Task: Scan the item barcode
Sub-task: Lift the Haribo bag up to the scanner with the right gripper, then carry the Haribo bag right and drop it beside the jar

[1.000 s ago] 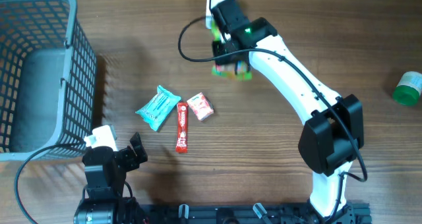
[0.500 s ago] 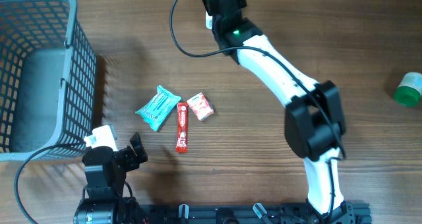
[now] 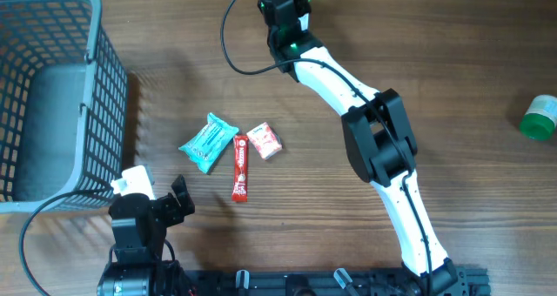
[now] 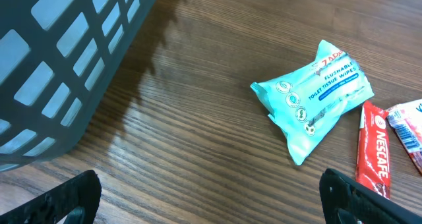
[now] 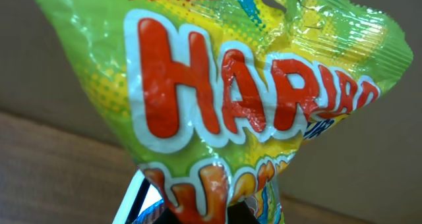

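Haribo bag (image 5: 217, 105) is yellow-green (red lettering) — wipes pack (image 4: 313, 99) teal.

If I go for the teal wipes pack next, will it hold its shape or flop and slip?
Probably soft: the teal wipes pack has wrinkled film and a pillowy body, so it should squash and sag some. Its glossy wrapper may slip in a light pinch. Lying flat, it is unlikely to roll.

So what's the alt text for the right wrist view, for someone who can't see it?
A crinkled yellow-green Haribo sweets bag fills the frame, red lettering facing the camera, bunched at the bottom where the right gripper holds it. A strip of wooden table shows lower left.
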Controlling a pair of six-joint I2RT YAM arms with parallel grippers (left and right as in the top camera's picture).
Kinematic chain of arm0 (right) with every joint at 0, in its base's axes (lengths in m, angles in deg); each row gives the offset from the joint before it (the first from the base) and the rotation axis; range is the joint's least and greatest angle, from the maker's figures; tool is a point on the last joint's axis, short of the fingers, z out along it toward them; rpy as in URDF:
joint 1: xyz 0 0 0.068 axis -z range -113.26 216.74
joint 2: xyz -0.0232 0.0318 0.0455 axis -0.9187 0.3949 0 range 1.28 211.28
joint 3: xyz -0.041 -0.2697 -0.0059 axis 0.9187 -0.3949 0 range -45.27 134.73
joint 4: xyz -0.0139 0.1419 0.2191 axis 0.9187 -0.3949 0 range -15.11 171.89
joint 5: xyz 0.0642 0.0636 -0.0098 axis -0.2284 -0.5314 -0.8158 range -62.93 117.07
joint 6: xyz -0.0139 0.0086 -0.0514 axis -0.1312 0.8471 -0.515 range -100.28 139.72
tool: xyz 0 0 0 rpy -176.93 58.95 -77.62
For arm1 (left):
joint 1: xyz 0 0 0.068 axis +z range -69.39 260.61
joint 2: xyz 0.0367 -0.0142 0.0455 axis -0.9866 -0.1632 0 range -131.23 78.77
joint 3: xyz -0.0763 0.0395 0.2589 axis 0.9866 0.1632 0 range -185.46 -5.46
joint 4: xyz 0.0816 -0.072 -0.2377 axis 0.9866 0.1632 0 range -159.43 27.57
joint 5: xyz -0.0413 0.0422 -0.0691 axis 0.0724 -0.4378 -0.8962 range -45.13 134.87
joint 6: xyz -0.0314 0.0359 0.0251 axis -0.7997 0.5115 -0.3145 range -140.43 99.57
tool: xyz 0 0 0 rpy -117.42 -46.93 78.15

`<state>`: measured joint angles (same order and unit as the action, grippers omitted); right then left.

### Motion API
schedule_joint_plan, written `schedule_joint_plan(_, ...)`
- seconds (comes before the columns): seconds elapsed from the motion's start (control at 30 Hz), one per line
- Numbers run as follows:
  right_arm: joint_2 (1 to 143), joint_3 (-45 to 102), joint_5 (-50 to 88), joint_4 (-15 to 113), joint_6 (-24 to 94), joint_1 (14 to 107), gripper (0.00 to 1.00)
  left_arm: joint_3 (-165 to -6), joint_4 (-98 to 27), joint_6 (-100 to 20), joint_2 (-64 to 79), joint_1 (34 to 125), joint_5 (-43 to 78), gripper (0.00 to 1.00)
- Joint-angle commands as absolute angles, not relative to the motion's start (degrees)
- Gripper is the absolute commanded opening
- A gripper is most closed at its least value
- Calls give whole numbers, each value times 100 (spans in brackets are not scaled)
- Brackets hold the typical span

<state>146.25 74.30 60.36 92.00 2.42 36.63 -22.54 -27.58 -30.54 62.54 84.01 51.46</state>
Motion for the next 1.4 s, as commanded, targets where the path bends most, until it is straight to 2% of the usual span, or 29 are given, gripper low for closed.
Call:
schedule_joint_plan(0.0, 14620, 7666, 6207, 9298, 183, 3762, 5, -2239, -2774, -2984, 6270, 8399, 5203, 100)
schedule_joint_plan(0.17, 14570, 7745, 6570, 8983, 328, 3847, 4, -2239, -2774, -2984, 6270, 8399, 5203, 100)
schedule_joint_plan(0.37, 13794, 7965, 7453, 7670, 352, 4026, 4, -2239, -2774, -2984, 6270, 8399, 5203, 100)
schedule_joint_plan(0.47, 13329, 7965, 7942, 6686, 743, 4267, 4, -2239, -2774, -2984, 6270, 8399, 5203, 100)
schedule_joint_plan(0.63, 12903, 7965, 7752, 4078, 2557, 5454, 4, -2239, -2774, -2984, 6270, 8399, 5203, 100)
schedule_joint_plan(0.73, 12942, 7791, 7018, 3237, 3036, 6304, 4, -2239, -2774, -2984, 6270, 8399, 5203, 100)
schedule_joint_plan(0.93, 12966, 6704, 5086, 3508, 3189, 8011, 4, -2239, -2774, -2984, 6270, 8399, 5203, 100)
schedule_joint_plan(1.07, 12970, 6055, 4784, 3930, 3219, 8470, 5, -2239, -2774, -2984, 6270, 8399, 5203, 100)
schedule_joint_plan(1.1, 12970, 5948, 4795, 3998, 3353, 8529, 8, -2239, -2774, -2984, 6270, 8399, 5203, 100)
schedule_joint_plan(1.13, 12970, 5896, 4791, 4024, 3438, 8586, 36, -2239, -2774, -2984, 6270, 8399, 5203, 100)
schedule_joint_plan(1.17, 12962, 5915, 4791, 3987, 3475, 8614, 75, -2239, -2774, -2984, 6270, 8399, 5203, 100)
schedule_joint_plan(1.2, 12916, 5965, 4743, 3917, 3471, 8625, 99, -2239, -2774, -2984, 6270, 8399, 5203, 100)
schedule_joint_plan(1.37, 12085, 6335, 3639, 3442, 3763, 8496, 100, -2239, -2774, -2984, 6270, 8399, 5203, 100)
